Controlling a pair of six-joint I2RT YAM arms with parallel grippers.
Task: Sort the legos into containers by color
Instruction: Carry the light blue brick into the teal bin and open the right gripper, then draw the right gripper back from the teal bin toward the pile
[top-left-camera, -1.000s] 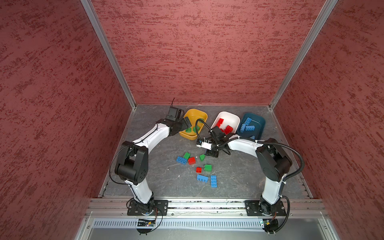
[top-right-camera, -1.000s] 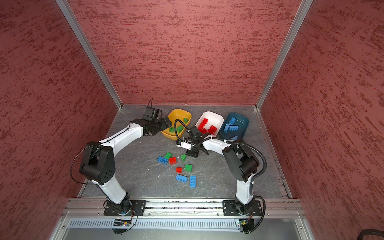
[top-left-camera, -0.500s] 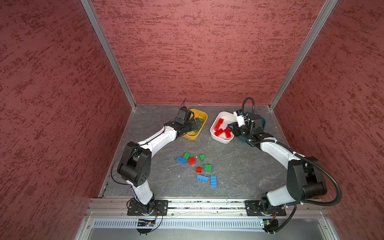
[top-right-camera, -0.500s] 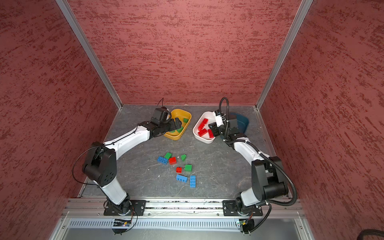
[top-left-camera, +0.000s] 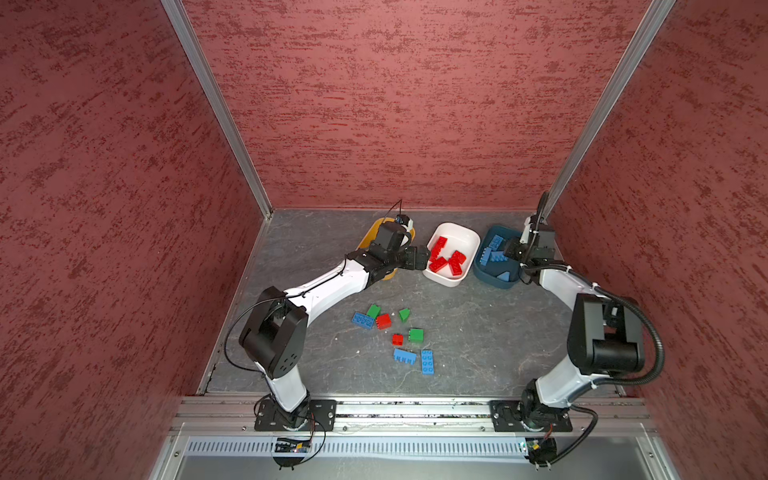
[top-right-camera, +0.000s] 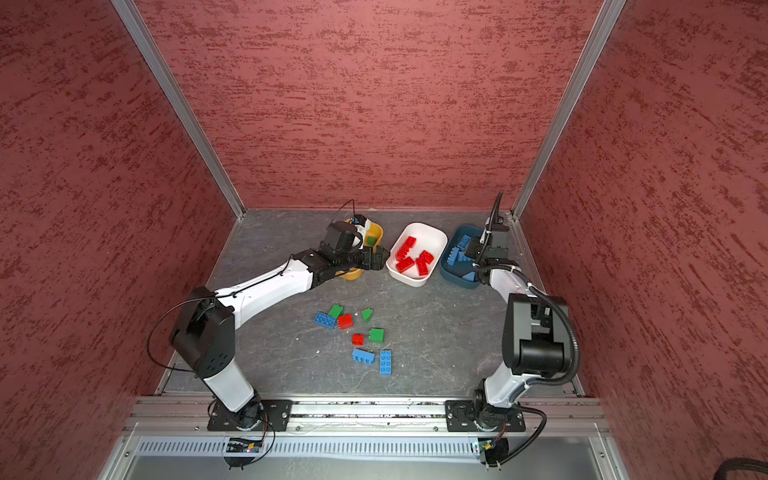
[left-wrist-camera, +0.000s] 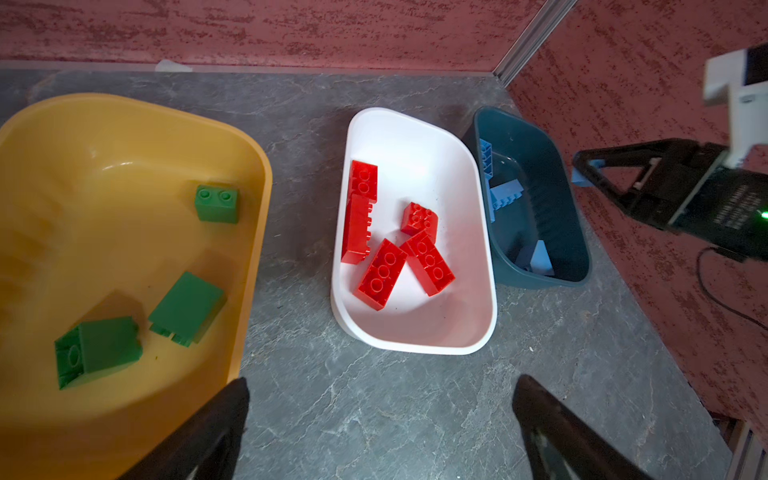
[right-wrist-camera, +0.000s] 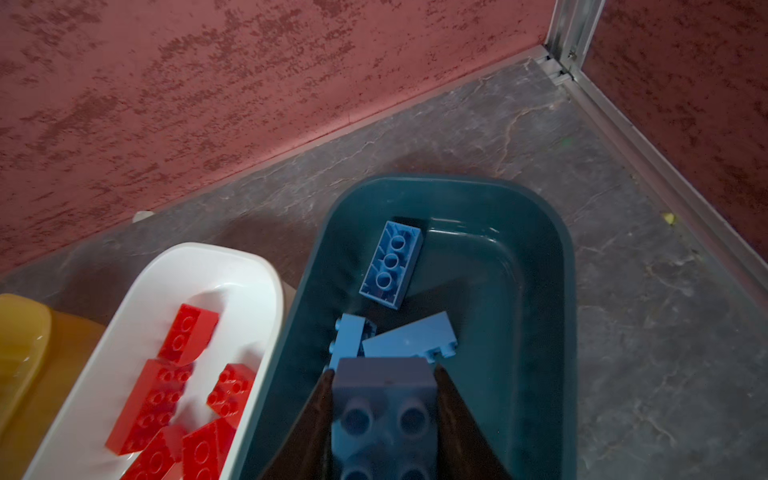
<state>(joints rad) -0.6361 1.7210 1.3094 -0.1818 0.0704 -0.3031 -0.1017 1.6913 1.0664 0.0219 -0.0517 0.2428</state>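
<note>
My right gripper (right-wrist-camera: 384, 372) pinches a blue brick (right-wrist-camera: 384, 419) over the teal tub (right-wrist-camera: 567, 291) since blues go there; left gripper (left-wrist-camera: 381, 384) spread, empty.

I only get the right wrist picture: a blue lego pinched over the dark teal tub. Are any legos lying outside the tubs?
Observer: Yes. Eight loose legos lie on the table: three blue, three green, two red.
Operator: What is the other arm up to?
Observer: Its left tool hangs open and empty by the gap between the yellow tub and the white tub.
Operator: I see just a corner of the yellow one. Anything inside?
Observer: Three green legos show in it, and no other color.
</note>
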